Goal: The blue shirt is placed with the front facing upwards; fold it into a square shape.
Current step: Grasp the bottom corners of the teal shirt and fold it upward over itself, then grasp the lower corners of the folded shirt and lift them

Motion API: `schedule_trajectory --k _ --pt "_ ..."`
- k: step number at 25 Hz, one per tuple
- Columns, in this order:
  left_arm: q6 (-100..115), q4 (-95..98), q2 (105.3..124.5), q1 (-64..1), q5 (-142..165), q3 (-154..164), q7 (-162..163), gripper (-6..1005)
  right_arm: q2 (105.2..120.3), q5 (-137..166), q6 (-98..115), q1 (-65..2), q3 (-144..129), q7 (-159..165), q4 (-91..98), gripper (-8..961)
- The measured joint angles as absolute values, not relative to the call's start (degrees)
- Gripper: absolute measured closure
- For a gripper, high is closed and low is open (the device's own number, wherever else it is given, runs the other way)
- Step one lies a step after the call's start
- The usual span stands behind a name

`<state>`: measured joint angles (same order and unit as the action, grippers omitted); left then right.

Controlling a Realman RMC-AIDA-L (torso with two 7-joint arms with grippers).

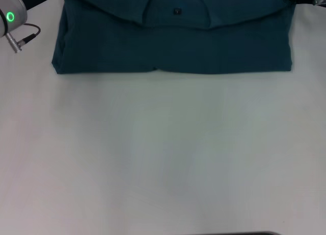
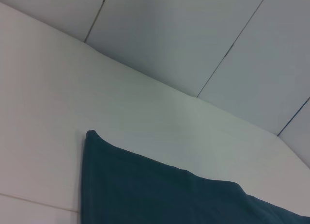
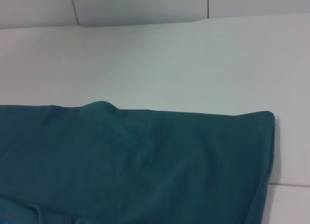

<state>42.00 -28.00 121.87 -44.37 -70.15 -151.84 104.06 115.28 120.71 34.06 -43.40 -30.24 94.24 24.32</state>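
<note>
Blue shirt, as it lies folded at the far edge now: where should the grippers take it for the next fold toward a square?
Probably the blue shirt at its two short ends, one gripper per end, from the outer sides. It lies as a wide flat band, collar on top, so folding the ends inward would square it.

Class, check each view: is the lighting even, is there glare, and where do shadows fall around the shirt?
Head view: soft even light, no glare, thin shadow under the blue shirt near edge. Left wrist view: shaded wall panels. Right wrist view: even light, faint fold shading.

Blue shirt [image 1: 173, 41] folded along table [image 1: 163, 153] far edge; near surface open.
</note>
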Motion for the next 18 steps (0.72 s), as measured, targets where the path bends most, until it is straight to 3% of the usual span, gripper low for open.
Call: schedule_trajectory --k 4,11,14,18 --pt "42.18 -28.18 121.98 -44.33 -70.15 -151.99 104.07 424 115.61 120.56 35.26 -42.58 -30.04 94.33 26.31 384" --pt "47.38 -31.8 122.42 -42.36 -70.26 -151.72 104.57 430 118.55 116.69 43.43 -37.29 -30.19 94.12 36.6 384" --pt "51.68 -33.43 122.51 -40.96 -70.26 -151.66 104.62 431 118.1 116.55 49.39 -35.45 -30.21 94.52 38.12 385" --pt "57.26 -35.29 122.52 -38.77 -70.26 -151.34 104.71 432 116.4 116.79 57.43 -33.31 -30.29 94.95 38.54 385"
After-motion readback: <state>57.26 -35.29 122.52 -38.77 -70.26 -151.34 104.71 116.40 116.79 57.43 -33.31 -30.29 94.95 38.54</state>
